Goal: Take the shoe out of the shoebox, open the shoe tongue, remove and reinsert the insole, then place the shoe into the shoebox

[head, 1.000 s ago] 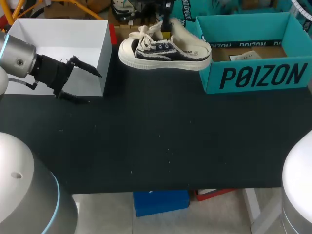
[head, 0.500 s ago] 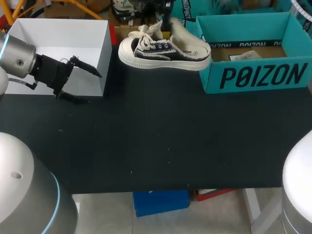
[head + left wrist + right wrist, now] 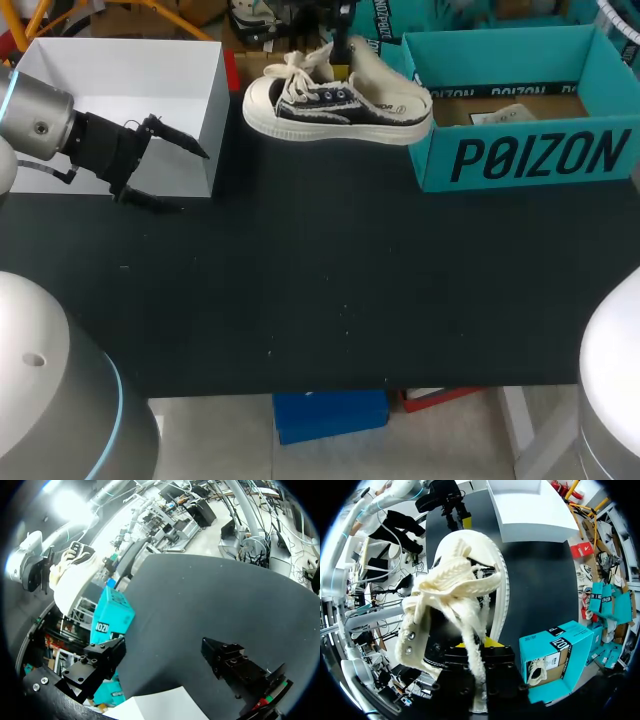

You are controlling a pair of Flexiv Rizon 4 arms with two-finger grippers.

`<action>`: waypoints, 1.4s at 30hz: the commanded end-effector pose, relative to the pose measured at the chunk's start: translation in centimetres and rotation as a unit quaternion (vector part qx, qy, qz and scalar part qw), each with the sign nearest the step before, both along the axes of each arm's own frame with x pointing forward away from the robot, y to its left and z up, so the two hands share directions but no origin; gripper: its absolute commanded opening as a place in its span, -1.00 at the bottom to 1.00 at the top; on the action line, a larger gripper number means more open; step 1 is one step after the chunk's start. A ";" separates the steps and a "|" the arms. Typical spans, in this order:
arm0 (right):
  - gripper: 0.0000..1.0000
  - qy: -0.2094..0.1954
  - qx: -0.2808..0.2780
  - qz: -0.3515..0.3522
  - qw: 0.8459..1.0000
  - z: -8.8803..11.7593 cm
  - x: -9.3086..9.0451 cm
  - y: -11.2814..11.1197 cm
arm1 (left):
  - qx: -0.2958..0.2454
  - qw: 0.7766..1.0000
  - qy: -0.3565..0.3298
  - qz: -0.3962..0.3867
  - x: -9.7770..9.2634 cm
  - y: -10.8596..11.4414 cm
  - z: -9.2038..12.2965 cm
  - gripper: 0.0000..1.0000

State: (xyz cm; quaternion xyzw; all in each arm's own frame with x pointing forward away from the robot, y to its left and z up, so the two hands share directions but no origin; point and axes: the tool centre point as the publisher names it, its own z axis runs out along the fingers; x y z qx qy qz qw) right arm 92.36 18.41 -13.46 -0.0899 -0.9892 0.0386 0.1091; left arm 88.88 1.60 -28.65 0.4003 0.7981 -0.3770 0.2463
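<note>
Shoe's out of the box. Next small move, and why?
Probably bring the left gripper across to steady the shoe at its toe. The shoe hangs above the table between the white box and the teal shoebox. The right gripper is at its laces and tongue, and the left gripper hangs open, holding nothing.

The left gripper (image 3: 164,649) hangs over the black table (image 3: 215,595), its two dark fingers (image 3: 95,667) spread wide with nothing between them. A white box (image 3: 150,707) shows its corner under the gripper. Ahead, at the table's far edge, stands the teal shoebox (image 3: 112,616), with the cream shoe (image 3: 75,580) held up beside it.
</note>
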 end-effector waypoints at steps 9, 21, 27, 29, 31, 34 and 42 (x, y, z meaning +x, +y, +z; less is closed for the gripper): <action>-1.00 -0.001 -0.019 0.064 0.998 0.9 5.4 -1.7 | 0.000 1.000 -0.003 0.002 -0.1 -0.1 -0.1 1.00; -1.00 -0.005 -0.063 0.121 0.991 2.4 13.9 -6.8 | 0.000 1.000 -0.003 0.002 -0.1 -0.1 -0.1 1.00; -1.00 -0.018 -0.068 0.113 0.991 2.5 17.1 -9.0 | 0.000 1.000 -0.003 0.002 -0.1 -0.1 -0.1 1.00; -1.00 -0.028 -0.067 0.106 0.992 2.7 17.7 -9.6 | 0.000 1.000 -0.003 0.002 -0.1 -0.1 -0.1 1.00; -1.00 -0.028 -0.067 0.106 0.992 2.7 17.7 -9.6 | 0.000 1.000 -0.003 0.002 -0.1 -0.1 -0.1 1.00; -1.00 -0.028 -0.067 0.106 0.992 2.7 17.7 -9.6 | 0.000 1.000 -0.003 0.002 -0.1 -0.1 -0.1 1.00; -1.00 -0.028 -0.067 0.106 0.992 2.7 17.7 -9.6 | 0.000 1.000 -0.003 0.002 -0.1 -0.1 -0.1 1.00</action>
